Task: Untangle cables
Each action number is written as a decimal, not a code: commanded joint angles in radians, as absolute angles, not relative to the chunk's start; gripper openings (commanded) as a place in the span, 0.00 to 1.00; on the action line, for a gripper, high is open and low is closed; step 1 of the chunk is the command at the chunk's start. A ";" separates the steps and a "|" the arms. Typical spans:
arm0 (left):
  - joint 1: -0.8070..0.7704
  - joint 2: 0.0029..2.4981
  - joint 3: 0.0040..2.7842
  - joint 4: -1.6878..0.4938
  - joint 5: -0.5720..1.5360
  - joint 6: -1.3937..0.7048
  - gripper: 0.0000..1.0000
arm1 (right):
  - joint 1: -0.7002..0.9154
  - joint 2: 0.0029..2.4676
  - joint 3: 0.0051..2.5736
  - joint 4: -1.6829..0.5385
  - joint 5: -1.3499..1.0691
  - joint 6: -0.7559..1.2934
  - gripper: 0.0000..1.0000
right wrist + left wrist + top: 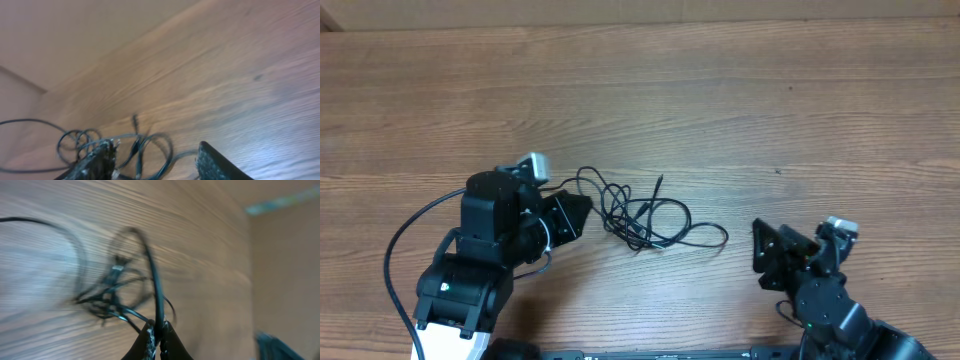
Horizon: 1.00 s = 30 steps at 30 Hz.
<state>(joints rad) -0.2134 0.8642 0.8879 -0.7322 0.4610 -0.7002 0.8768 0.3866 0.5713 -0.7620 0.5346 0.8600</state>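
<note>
**Item:** thin black flexible cables. One loose knot of overlapping loops lies flat on the brown wood-grain table, in the near middle of the top, between the two arms. One small plug end pokes out of the far side of the tangle. A long single loop trails out to the right and ends short of the right arm. A strand runs off the left side of the knot toward the left arm.

**Left gripper**: at the left edge of the tangle, touching it. The wrist view shows its fingertips clenched together on one cable strand, which rises from the pinch and arcs over the rest of the knot (the view is blurred and the other strands are hard to separate).

**Right gripper**: at the near right of the table, apart from the cables and pointing left at them. Its fingers are about half open with nothing gripped between them, and the tangle lies beyond on the table.

**Other:** thick black wire, looping out from the left arm's base at near left
</note>
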 commanded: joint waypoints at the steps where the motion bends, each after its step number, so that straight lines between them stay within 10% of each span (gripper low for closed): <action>1: -0.204 0.855 0.899 -0.704 0.648 -0.612 0.04 | 0.874 0.413 0.596 -0.739 0.329 0.864 0.56; 14: -0.204 0.855 0.899 -0.622 0.787 -0.872 0.04 | 0.875 0.705 0.595 -0.502 0.017 0.813 0.64; 21: -0.204 0.855 0.899 -0.564 0.984 -0.609 0.04 | 0.875 0.966 0.595 -0.311 0.051 0.810 0.70; 26: -0.204 0.855 0.899 -0.564 1.095 -0.448 0.04 | 0.874 1.151 0.595 -0.211 0.125 0.810 0.34; 30: -0.204 0.855 0.899 -0.572 1.097 -0.403 0.04 | 0.874 1.214 0.595 -0.197 0.138 0.773 0.27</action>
<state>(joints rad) -0.2131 0.8642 0.8879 -0.5732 1.0218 -0.5114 0.8772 1.1946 0.5755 -0.2081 0.1009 0.8085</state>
